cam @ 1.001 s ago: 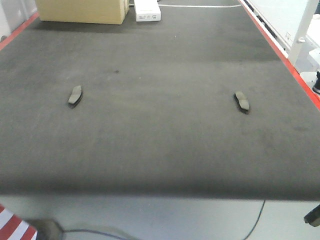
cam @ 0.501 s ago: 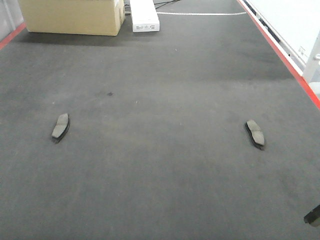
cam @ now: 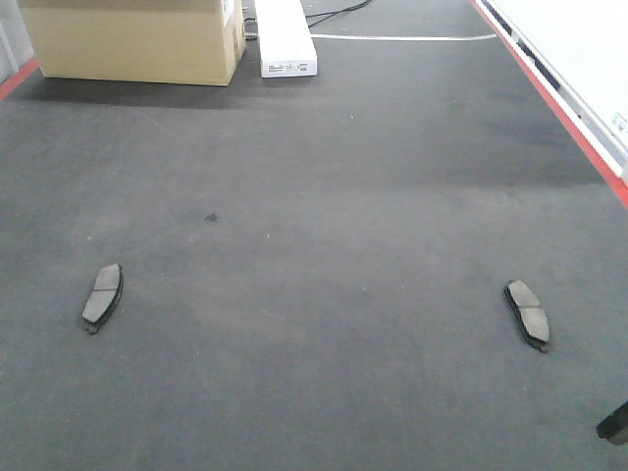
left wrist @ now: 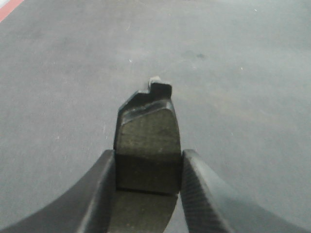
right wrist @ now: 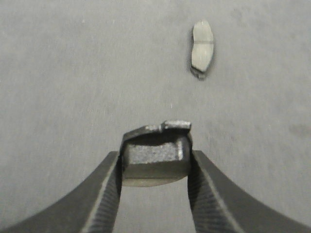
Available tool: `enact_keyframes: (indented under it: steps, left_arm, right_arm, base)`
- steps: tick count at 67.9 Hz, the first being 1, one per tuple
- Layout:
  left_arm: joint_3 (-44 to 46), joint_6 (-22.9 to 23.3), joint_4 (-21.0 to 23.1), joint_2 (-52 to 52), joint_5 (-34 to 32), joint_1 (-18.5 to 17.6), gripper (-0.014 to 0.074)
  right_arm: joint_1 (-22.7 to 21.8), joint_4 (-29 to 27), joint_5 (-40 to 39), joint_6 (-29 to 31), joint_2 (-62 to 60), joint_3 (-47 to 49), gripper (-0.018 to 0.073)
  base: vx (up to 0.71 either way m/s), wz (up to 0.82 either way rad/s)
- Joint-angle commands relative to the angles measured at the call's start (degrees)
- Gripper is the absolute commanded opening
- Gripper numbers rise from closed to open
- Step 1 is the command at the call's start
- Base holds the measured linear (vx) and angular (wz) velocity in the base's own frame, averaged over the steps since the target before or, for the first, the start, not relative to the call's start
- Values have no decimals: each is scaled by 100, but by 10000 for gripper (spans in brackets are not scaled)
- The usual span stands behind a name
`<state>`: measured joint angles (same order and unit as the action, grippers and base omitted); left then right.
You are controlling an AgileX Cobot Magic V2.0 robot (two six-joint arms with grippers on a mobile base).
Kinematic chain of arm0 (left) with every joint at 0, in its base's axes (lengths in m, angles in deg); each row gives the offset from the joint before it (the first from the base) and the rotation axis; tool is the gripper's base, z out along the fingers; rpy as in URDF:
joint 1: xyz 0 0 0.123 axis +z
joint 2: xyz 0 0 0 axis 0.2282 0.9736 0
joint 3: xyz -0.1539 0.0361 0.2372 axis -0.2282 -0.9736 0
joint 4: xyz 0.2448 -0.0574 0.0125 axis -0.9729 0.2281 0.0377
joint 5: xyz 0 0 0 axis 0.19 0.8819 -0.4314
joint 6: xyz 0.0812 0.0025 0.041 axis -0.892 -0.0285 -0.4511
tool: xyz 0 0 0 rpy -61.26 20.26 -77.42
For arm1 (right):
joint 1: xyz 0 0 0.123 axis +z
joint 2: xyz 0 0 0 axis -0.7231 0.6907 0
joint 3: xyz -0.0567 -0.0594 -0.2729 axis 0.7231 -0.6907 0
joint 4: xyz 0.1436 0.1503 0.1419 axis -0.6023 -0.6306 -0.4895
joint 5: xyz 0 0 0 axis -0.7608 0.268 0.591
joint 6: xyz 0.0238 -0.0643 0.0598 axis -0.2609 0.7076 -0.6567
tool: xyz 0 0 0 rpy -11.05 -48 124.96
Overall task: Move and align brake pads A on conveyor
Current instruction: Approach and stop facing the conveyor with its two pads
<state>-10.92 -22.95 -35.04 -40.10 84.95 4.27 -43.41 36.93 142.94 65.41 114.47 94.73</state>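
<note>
Two flat, curved dark grey brake pads lie face up on the wide charcoal felt-like conveyor belt (cam: 324, 196), well apart: one (cam: 102, 295) near its left edge, the other (cam: 528, 313) near its red-striped right edge. A third pad (left wrist: 147, 145) is pinched in the left tool (left wrist: 147, 194). A fourth (right wrist: 155, 158) is pinched in the right tool (right wrist: 154, 194). A tan cardboard box (cam: 132, 39) and a white oblong box (cam: 286, 37) sit at the far edge.
</note>
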Motion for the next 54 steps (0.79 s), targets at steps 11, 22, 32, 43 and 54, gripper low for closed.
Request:
enact_keyframes:
  steps: [11, 22, 32, 43, 54]
  left_arm:
    - [119, 7, -48, 76, -518, -1, -6]
    - [119, 7, -48, 76, -518, -1, -6]
    - [119, 7, -48, 76, -518, -1, -6]
    - [119, 7, -48, 76, -518, -1, -6]
    - [119, 7, -48, 76, -518, -1, -6]
  right_arm:
    - [-4, -7, -391, 40, 14, 161, -4]
    - [-4, -7, -391, 40, 14, 161, -4]
    - [-4, -7, -391, 40, 14, 161, -4]
    - [-4, -8, -320, 40, 14, 161, -4]
    - [-4, -8, -259, 40, 14, 161, -4]
  base:
    - [9, 3]
    - [5, 1]
    - [1, 0]
    - [0, 0]
    - [0, 0]
